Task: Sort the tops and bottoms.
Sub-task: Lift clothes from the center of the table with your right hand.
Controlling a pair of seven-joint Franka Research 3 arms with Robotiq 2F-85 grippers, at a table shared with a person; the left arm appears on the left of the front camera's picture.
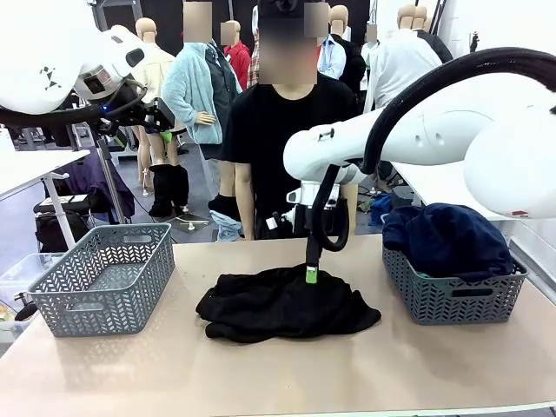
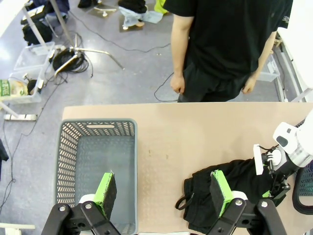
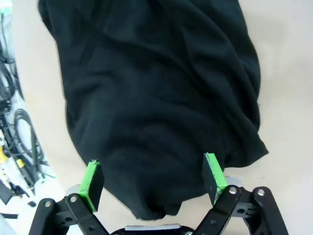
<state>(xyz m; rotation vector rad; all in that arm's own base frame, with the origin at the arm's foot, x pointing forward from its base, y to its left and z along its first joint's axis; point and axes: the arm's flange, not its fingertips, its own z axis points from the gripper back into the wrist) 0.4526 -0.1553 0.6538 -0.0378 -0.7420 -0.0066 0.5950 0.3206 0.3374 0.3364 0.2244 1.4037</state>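
Observation:
A crumpled black garment lies in the middle of the table; I cannot tell what kind it is. My right gripper points down at its far edge, open, with its green pads spread just over the black cloth and nothing between them. A dark navy top is heaped in the grey basket on the right. My left gripper is open and empty, high above the table between the empty left basket and the black garment.
A person in a black T-shirt stands at the far edge of the table, hands hanging at the sides. The left arm is raised at the upper left. The empty grey basket sits on the table's left side.

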